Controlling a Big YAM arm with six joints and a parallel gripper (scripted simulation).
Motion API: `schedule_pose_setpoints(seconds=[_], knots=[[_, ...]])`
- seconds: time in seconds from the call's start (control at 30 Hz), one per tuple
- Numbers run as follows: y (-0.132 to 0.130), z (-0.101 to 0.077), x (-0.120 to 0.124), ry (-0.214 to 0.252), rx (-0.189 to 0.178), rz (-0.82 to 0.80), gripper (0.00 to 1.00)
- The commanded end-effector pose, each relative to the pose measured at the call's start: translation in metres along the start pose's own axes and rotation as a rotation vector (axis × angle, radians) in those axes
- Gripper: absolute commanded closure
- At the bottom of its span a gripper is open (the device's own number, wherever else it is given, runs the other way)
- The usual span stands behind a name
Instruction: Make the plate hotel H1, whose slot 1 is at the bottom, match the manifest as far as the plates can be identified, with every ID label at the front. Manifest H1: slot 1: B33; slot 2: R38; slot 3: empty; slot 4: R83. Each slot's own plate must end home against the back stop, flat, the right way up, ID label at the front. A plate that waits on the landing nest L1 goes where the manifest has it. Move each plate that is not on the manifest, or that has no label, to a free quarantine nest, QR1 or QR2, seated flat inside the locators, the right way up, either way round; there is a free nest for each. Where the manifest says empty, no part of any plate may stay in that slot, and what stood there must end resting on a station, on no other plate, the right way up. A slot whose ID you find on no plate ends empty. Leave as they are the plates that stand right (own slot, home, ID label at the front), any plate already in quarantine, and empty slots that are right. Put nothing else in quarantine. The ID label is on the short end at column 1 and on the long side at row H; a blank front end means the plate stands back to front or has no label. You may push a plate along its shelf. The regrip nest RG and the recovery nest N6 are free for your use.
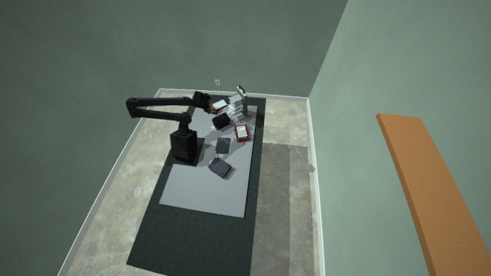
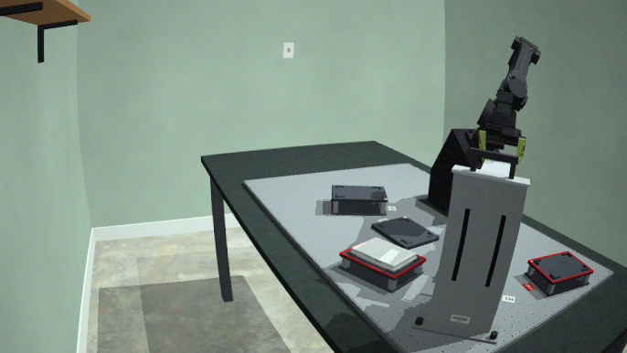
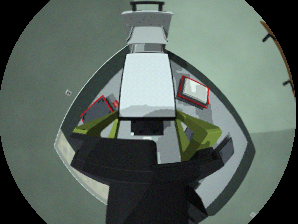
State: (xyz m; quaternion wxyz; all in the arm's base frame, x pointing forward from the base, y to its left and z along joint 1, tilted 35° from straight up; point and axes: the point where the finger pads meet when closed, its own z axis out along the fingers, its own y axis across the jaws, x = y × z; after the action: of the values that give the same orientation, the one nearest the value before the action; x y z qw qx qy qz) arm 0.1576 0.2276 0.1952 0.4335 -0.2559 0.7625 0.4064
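My gripper [image 1: 211,107] [image 2: 501,157] [image 3: 147,113] is shut on a white plate [image 1: 219,104] [image 3: 147,82], one finger at each long side. The plate is level, raised above the table and in front of the hotel [image 1: 245,108] [image 2: 480,247] [image 3: 147,20], outside its shelves. No ID is readable on it. Several pale layers show in the hotel in the top view; plates and shelves cannot be told apart there. Another white plate [image 1: 242,131] [image 2: 383,252] [image 3: 195,91] lies on a red-rimmed quarantine nest. The other red-rimmed nest [image 2: 560,266] [image 3: 96,111] is empty.
A black nest [image 1: 221,121] stands close to the hotel's front. A low dark nest [image 1: 222,145] [image 2: 404,231] and a raised dark nest [image 1: 220,168] [image 2: 358,193] stand farther away, both bare. The hotel has a dark handle [image 2: 498,155] on top.
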Motion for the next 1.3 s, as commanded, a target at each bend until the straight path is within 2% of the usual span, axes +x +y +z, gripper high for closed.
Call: schedule_pose_setpoints(seconds=[0.0, 0.07, 0.1, 0.23, 0.3, 0.5, 0.53, 0.67, 0.77, 0.87, 0.93, 1.1, 1.17, 1.27], knots=[[0.005, -0.003, 0.0, -0.002, -0.009, 0.008, 0.14], [0.006, -0.005, 0.0, -0.006, -0.011, 0.007, 0.14], [0.011, -0.009, -0.011, -0.027, -0.019, 0.002, 0.14], [0.005, -0.008, 0.009, -0.002, -0.009, 0.009, 0.14], [0.013, -0.012, -0.01, -0.033, -0.021, 0.001, 0.14], [0.008, -0.005, 0.001, -0.022, -0.017, 0.004, 0.14], [0.016, -0.009, -0.016, -0.052, -0.029, -0.003, 0.14], [0.007, -0.003, 0.006, -0.018, -0.016, 0.005, 0.14], [0.01, -0.003, 0.0, -0.029, -0.02, 0.003, 0.14], [0.007, -0.001, 0.008, -0.018, -0.016, 0.005, 0.14], [0.009, -0.001, 0.003, -0.028, -0.02, 0.003, 0.14], [0.01, 0.0, 0.003, -0.03, -0.02, 0.003, 0.14], [0.007, 0.002, 0.01, -0.019, -0.016, 0.006, 0.14], [0.01, 0.002, 0.005, -0.028, -0.02, 0.004, 0.14]])
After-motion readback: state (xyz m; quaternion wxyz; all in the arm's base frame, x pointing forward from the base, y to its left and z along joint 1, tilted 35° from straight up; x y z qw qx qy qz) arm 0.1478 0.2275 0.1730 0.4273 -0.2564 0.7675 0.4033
